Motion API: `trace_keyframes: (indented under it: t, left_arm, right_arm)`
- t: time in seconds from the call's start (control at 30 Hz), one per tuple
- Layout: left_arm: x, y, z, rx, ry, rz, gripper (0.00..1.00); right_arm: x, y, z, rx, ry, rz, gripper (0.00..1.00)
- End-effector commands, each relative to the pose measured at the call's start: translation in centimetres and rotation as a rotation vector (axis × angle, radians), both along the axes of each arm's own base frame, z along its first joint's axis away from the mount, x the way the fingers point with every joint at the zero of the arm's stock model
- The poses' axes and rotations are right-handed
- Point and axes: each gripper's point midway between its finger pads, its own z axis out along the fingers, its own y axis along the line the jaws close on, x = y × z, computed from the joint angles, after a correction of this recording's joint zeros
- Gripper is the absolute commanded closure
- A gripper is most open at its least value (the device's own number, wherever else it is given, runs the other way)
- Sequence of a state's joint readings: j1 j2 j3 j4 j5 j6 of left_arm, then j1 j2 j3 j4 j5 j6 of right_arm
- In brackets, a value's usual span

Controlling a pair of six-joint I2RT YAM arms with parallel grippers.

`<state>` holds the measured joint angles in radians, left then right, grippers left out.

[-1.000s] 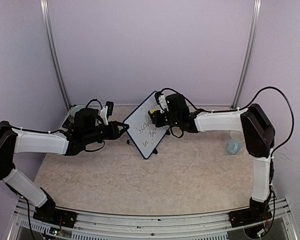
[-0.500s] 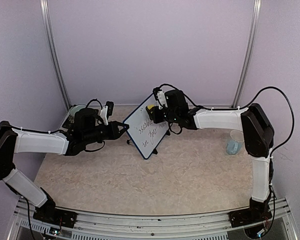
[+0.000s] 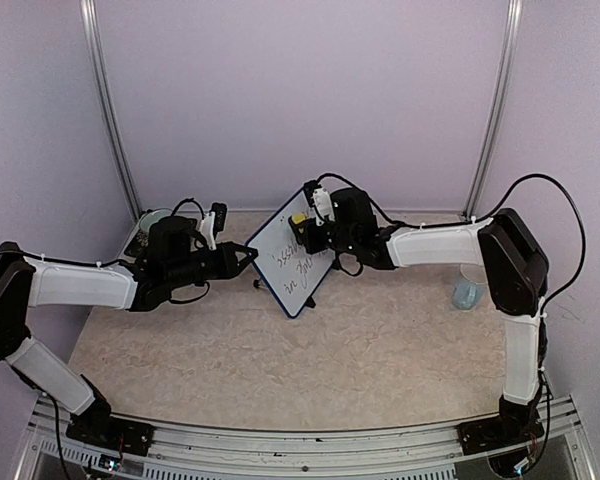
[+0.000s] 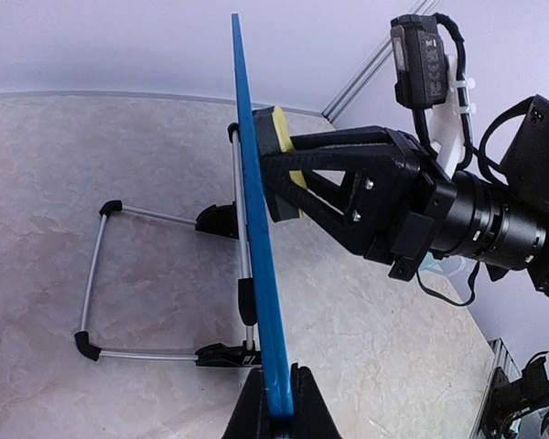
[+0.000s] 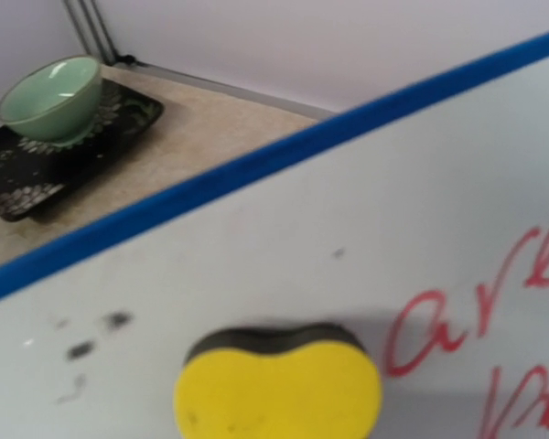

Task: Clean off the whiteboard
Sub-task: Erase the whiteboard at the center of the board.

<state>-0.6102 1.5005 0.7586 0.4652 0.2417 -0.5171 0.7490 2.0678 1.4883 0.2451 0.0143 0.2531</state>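
While the left arm and the whiteboard sit as they did a second ago, the right gripper has moved the yellow sponge only a little, high on the board's face, and it has barely shifted over the last half second. That gripper's fingers are clamped on the sponge, whose flat side presses against the white face just under the blue top edge. The left gripper is closed on the blue frame at the board's near-left end, one finger on each side of it. The whiteboard stands toward the far middle of the table, between the two grippers, on a wire stand with black feet. It leans back to the left, so its written face looks right and somewhat upward, toward the right arm. Its long sides run from the near left toward the far right. Red writing lies to the right of the sponge in the right wrist view, and a few faint dark smudges lie to its left. Beyond the board at the far left, a green bowl rests on a black tray. A pale blue cup stands at the right, well apart from the board.
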Motion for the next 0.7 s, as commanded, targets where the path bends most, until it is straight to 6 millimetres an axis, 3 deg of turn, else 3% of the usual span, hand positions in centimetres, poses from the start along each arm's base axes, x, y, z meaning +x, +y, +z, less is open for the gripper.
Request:
trace_keyframes:
  t: [0.0,0.27,0.5,0.67]
  left_arm:
    - [-1.8,-1.6,0.2,-0.027,0.01,-0.102,1.0]
    - [-1.8,-1.4,0.5,-0.027,0.004,-0.097,1.0]
    - [-1.8,-1.4,0.6,-0.028,0.001,-0.097,1.0]
    - [-1.8,-1.4,0.6,-0.03,0.003,-0.098,1.0]
  right_arm:
    - [-4.9,4.0,-0.8,-0.01,0.003,0.208,0.87]
    - [-5.9,4.8,-0.7,0.0,0.001,0.255,0.87]
    - [-7.1,4.3,-2.2,-0.004,0.031,0.259,0.87]
    - [-6.4,3.3,-2.2,-0.004,0.051,0.227,0.87]
